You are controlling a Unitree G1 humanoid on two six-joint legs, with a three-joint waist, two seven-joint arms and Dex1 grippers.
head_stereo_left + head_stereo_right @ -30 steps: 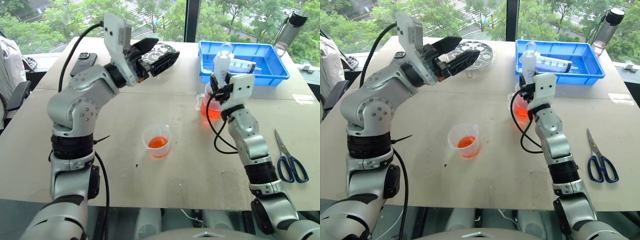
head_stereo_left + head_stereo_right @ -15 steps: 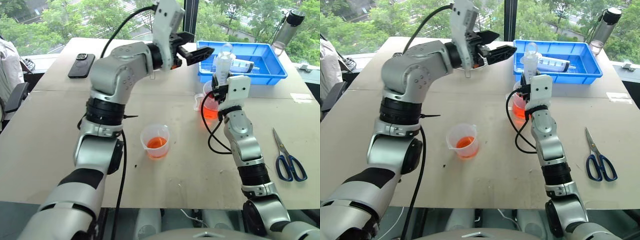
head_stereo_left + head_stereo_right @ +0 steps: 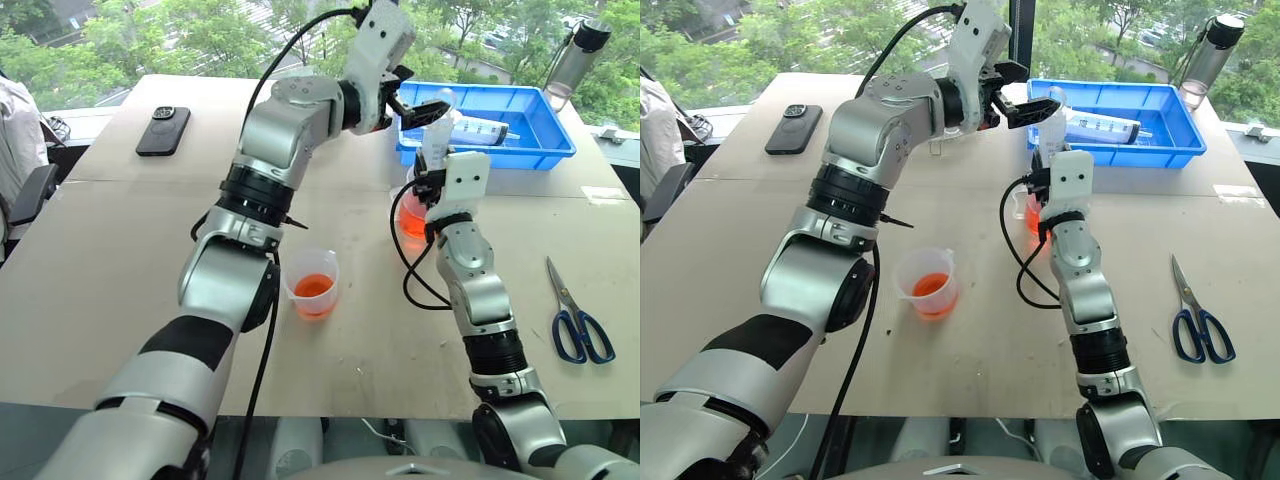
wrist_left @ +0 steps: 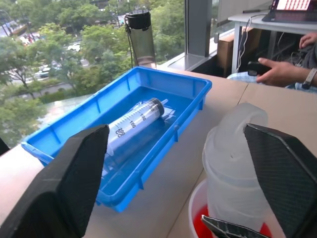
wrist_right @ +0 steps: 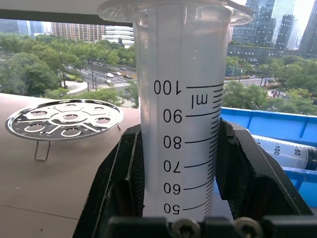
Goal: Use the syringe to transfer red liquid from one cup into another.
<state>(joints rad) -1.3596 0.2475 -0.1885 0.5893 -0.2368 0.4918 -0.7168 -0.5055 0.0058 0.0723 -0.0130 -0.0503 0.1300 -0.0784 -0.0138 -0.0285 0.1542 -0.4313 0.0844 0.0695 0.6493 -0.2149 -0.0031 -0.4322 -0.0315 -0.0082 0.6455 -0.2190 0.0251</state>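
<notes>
With the right gripper (image 5: pixel 181 198) clamping the syringe (image 5: pixel 181 114) upright in the beaker (image 3: pixel 414 215), the left gripper (image 4: pixel 181 163), jaws wide but still short of the plunger (image 4: pixel 233 148), has not yet drawn any red liquid (image 3: pixel 413 224).

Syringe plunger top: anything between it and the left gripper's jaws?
Nothing visible. The left gripper has its jaws open and is still approaching the plunger top of the syringe, which the right gripper holds upright in the beaker.

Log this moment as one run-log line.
right hand: shut on syringe, upright in beaker | left hand: open, approaching plunger top | cup: red liquid, untouched
</notes>
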